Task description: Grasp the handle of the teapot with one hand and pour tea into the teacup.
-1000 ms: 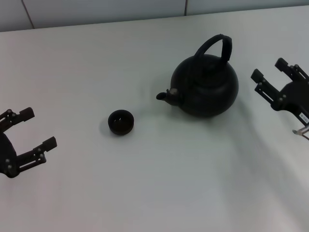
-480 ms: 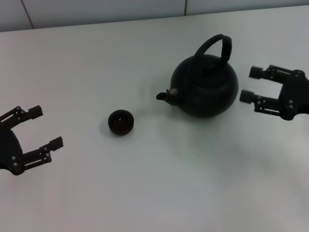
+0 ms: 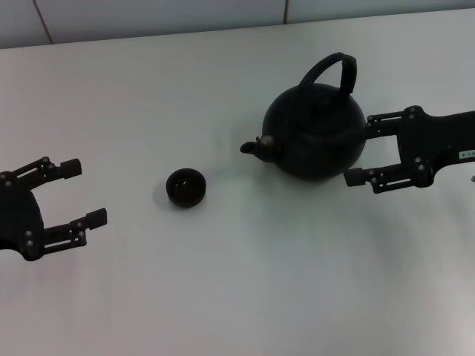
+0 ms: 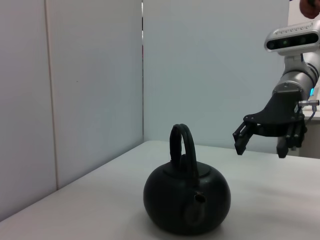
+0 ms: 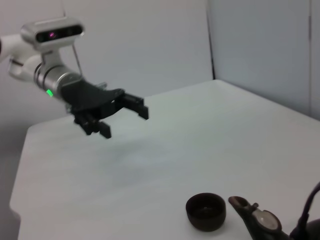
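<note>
The matte-black teapot (image 3: 316, 131) stands upright on the white table, spout pointing toward the teacup, with its arched handle (image 3: 332, 69) raised over the lid. It also shows in the left wrist view (image 4: 187, 198). The small dark teacup (image 3: 185, 187) sits to the left of the spout, also in the right wrist view (image 5: 205, 211). My right gripper (image 3: 362, 148) is open just right of the teapot's body, level with it, not touching; it shows in the left wrist view (image 4: 262, 145). My left gripper (image 3: 83, 193) is open and empty at the left, apart from the cup.
The white table (image 3: 223, 282) ends at a pale wall (image 3: 148, 15) along the back. Pale panels (image 4: 75, 90) stand behind the teapot in the left wrist view.
My right gripper has swung in from the far right and turned level, its fingers now beside the teapot's body. My left gripper has shifted a little right toward the cup. Teapot and cup have not moved.
</note>
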